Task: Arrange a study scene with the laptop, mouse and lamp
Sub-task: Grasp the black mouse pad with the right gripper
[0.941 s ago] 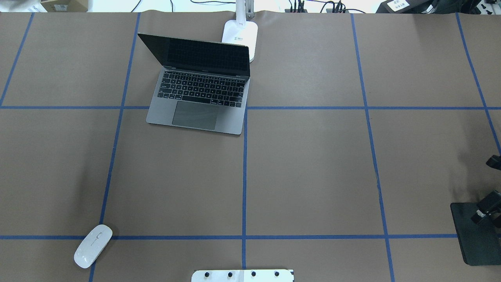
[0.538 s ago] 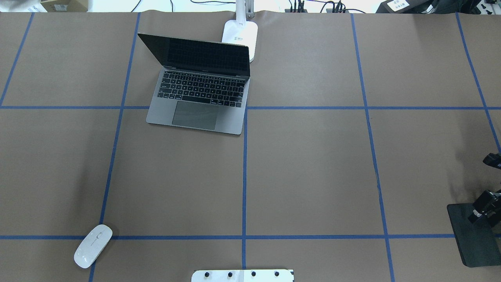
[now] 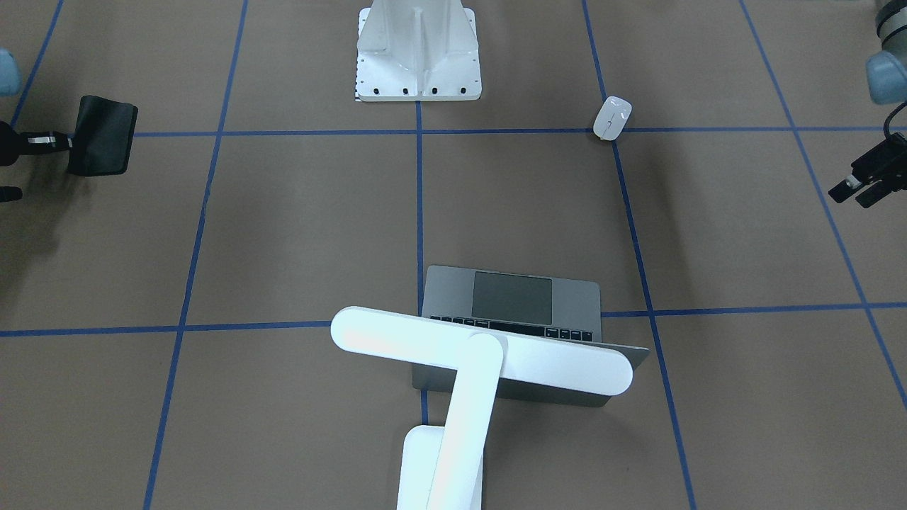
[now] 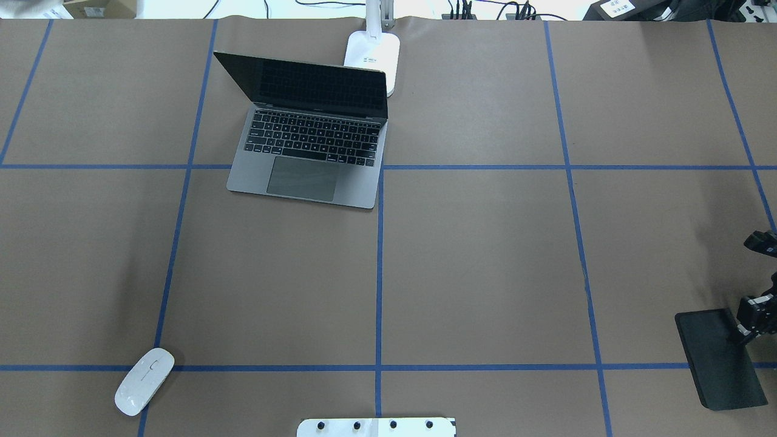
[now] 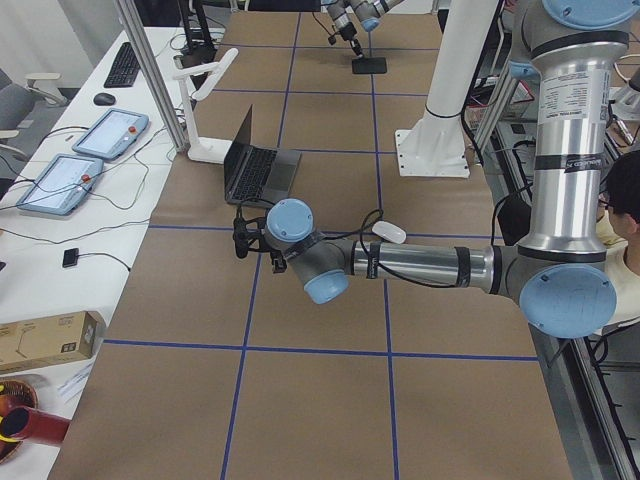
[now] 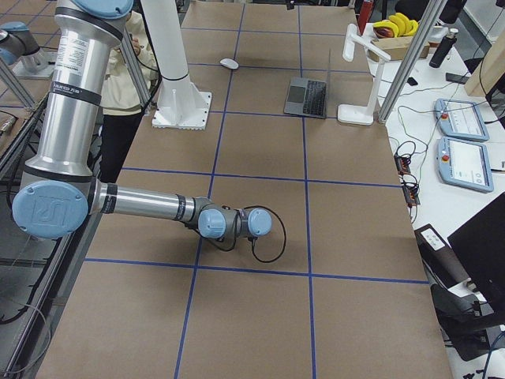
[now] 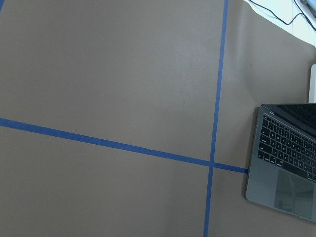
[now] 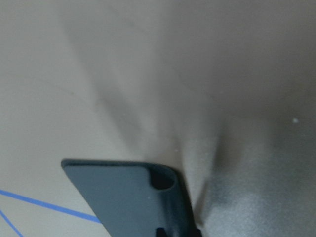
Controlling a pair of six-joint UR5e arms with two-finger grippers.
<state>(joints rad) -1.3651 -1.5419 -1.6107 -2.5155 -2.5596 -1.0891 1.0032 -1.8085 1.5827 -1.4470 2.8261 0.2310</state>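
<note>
The open grey laptop sits at the far middle-left of the table, also in the front view. The white lamp stands behind it, its bar head over the laptop's lid. The white mouse lies near the front left, on a blue tape line. My right gripper is at the table's right edge, shut on a flat black mat, which also shows in the front view. My left gripper hovers open and empty beyond the mouse.
The white bolted pedestal stands at the robot's side of the table, in the middle. Blue tape lines divide the brown table into squares. Cables and boxes lie beyond the far edge.
My right gripper has carried the black mat leftward, further onto the table. The laptop, lamp and mouse have not moved.
</note>
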